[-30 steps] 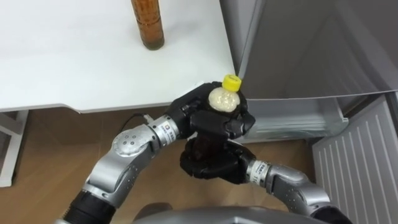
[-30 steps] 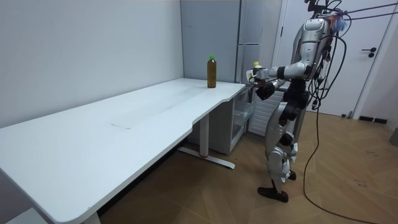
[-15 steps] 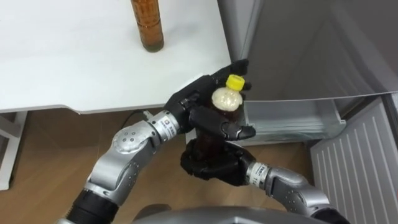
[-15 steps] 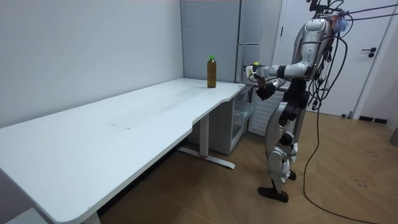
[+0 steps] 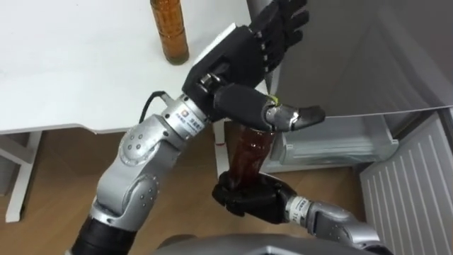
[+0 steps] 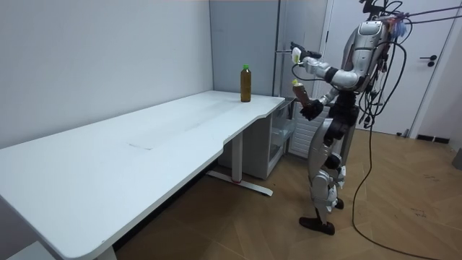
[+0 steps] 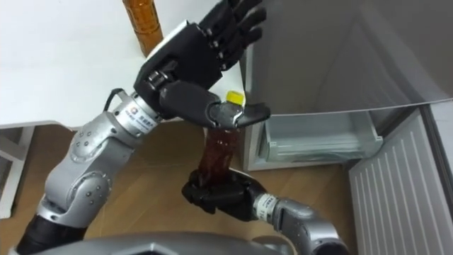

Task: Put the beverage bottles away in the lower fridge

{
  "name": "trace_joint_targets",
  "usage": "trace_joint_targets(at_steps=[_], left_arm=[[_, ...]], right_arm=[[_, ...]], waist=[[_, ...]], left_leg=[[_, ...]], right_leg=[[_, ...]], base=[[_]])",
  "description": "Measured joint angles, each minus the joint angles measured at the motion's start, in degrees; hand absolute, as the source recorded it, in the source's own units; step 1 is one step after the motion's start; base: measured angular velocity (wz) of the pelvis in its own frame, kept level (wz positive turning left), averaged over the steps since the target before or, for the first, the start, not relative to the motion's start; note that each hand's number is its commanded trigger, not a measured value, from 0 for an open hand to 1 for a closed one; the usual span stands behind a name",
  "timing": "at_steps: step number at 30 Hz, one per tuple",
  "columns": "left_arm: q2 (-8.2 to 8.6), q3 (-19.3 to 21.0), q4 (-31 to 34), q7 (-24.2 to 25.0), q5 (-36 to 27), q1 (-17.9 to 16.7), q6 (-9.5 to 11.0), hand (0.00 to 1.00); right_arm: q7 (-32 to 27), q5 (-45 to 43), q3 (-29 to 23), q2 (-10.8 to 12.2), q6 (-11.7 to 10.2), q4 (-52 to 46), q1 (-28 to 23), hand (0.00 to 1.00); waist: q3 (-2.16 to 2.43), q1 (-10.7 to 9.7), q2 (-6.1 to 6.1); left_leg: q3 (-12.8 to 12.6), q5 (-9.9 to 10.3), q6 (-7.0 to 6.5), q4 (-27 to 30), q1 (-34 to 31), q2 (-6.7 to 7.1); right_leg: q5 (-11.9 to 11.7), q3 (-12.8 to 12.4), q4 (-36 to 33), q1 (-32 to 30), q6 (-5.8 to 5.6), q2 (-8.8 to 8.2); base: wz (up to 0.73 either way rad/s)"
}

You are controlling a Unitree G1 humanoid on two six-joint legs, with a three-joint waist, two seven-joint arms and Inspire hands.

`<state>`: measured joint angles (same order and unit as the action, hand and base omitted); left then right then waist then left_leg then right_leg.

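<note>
Down low, the right hand (image 5: pixel 244 200) grips the bottom of a brown bottle (image 5: pixel 251 150) and holds it upright beside the table (image 5: pixel 71 78), near the open fridge (image 5: pixel 325 138). Above it, the left hand (image 5: pixel 241 57) is spread wide. A second bottle (image 5: pixel 170 28) stands on the table.

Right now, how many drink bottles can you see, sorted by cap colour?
Yellow-capped bottle: 1, its base gripped by the fingers of the right hand
Green-capped bottle: 1, standing on the table
Total: 2 bottles
</note>
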<state>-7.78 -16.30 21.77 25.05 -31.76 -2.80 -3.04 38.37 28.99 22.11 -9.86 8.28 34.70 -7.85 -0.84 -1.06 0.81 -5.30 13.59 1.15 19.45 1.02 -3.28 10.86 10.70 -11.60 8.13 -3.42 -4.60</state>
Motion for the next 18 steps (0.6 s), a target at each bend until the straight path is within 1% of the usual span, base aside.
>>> trace_joint_targets(at_steps=[1,2,4,5,7,8,9,10,11,12,13,14,16,17,18], left_arm=[[-0.02,0.6,0.7,-0.3,-0.2,0.0,0.5,0.00],[-0.13,1.7,2.3,-1.2,-0.7,0.0,1.6,0.00],[-0.10,5.2,4.9,-2.1,-1.4,0.0,3.5,0.00],[-0.14,6.3,5.6,-2.2,-1.5,0.0,3.7,0.00],[-0.45,9.9,8.2,-4.1,-1.5,0.0,5.1,0.00],[-0.49,10.8,8.9,-4.8,-1.5,0.0,5.5,0.00],[-0.43,12.4,9.9,-6.0,-1.5,0.0,6.4,0.00],[-0.07,14.0,10.6,-7.2,-1.3,0.0,7.2,0.00],[0.11,15.1,11.0,-7.7,-1.2,0.0,7.4,0.00],[0.13,17.3,11.9,-8.8,-1.1,0.0,8.0,0.00],[0.07,18.3,12.3,-9.6,-0.9,0.0,8.5,0.00],[0.07,20.3,13.5,-11.6,0.7,0.0,9.2,0.00],[0.23,24.3,15.4,-16.0,4.6,-0.6,12.5,0.00],[0.40,25.3,15.9,-17.4,6.0,-0.8,13.3,0.00],[0.59,27.4,16.3,-20.5,10.4,-0.9,14.8,0.00]], right_arm=[[-0.2,0.0,-0.2,0.0,0.0,0.0,-0.3,1.00],[-0.5,0.0,-0.5,0.0,0.0,0.0,-0.4,1.00],[-0.8,-0.2,-2.1,0.1,-0.2,0.0,-0.5,1.00],[-0.8,-0.2,-2.8,0.2,-0.3,0.0,-0.6,1.00],[-0.8,0.0,-5.4,0.3,-1.4,0.0,-1.1,1.00],[-0.8,0.1,-5.8,0.3,-1.7,0.2,-1.2,1.00],[-0.9,0.2,-6.5,0.4,-2.4,0.7,-1.5,1.00],[-0.9,0.0,-7.6,0.4,-2.7,0.7,-2.4,1.00],[-0.9,-0.1,-8.1,0.4,-2.8,0.7,-2.9,1.00],[-0.9,0.0,-9.0,0.3,-2.8,0.6,-3.8,1.00],[-0.8,0.0,-9.4,0.2,-2.8,0.6,-4.2,1.00],[-0.8,-0.1,-10.1,0.1,-2.9,0.6,-5.1,1.00],[-0.9,-0.1,-11.1,-0.1,-4.0,0.3,-7.4,1.00],[-0.9,-0.1,-11.7,0.0,-4.5,0.2,-8.0,1.00],[-1.3,-0.1,-12.8,0.1,-5.5,0.1,-9.3,1.00]], waist=[[0.03,0.1,0.04],[-0.01,0.3,-0.03],[-0.01,1.0,-0.03],[-0.01,1.2,-0.02],[0.00,1.6,0.05],[0.00,1.9,0.09],[-0.07,2.7,0.25],[-0.04,3.3,0.46],[0.06,3.8,0.62],[0.26,4.5,0.94],[0.30,4.7,1.03],[0.43,5.5,1.23],[0.55,6.7,1.36],[0.65,7.2,1.49],[0.65,8.4,1.60]], left_leg=[[0.0,0.0,0.01,-0.1,0.2,0.01],[0.0,0.0,0.01,-0.2,0.3,0.02],[-0.1,0.0,0.02,-0.2,0.7,0.02],[-0.1,0.0,0.02,-0.1,0.7,0.02],[-0.1,0.0,0.03,-0.1,0.8,0.02],[-0.1,0.0,0.04,-0.1,0.8,0.02],[-0.1,0.0,0.05,-0.2,1.3,0.03],[-0.1,0.1,0.11,-0.7,1.8,0.04],[-0.1,0.1,0.14,-0.9,2.0,0.03],[-0.1,0.1,0.16,-1.2,2.4,0.04],[0.0,0.1,0.18,-1.4,2.6,0.07],[0.0,0.0,0.29,-1.9,3.1,0.12],[0.0,0.0,0.39,-2.0,3.8,0.14],[0.0,0.0,0.41,-2.0,3.8,0.14],[0.0,0.0,0.44,-2.0,4.3,0.14]], right_leg=[[0.0,0.0,0.0,0.1,0.00,0.00],[0.0,0.0,0.0,0.2,0.00,0.00],[0.0,-0.1,0.1,0.3,0.00,-0.03],[0.0,-0.1,0.1,0.4,0.00,-0.03],[0.0,0.1,0.3,1.2,-0.01,-0.03],[0.0,0.2,0.4,1.3,-0.01,-0.03],[0.0,0.3,0.8,1.9,0.02,-0.03],[0.0,0.4,0.8,2.0,0.02,-0.03],[0.0,0.5,0.8,2.1,-0.01,-0.03],[0.0,0.6,0.9,2.3,-0.06,-0.03],[0.1,0.6,0.9,2.5,-0.08,-0.03],[0.1,0.6,1.0,2.9,-0.11,-0.03],[0.6,0.6,1.1,3.8,0.02,-0.03],[0.6,0.6,1.1,3.8,0.01,-0.01],[0.6,0.6,1.1,3.7,0.04,0.00]], base=[[0.00],[0.00],[-0.04],[0.00],[0.06],[0.06],[0.00],[0.00],[0.00],[0.00],[0.00],[0.00],[0.00],[0.00],[-0.05]])
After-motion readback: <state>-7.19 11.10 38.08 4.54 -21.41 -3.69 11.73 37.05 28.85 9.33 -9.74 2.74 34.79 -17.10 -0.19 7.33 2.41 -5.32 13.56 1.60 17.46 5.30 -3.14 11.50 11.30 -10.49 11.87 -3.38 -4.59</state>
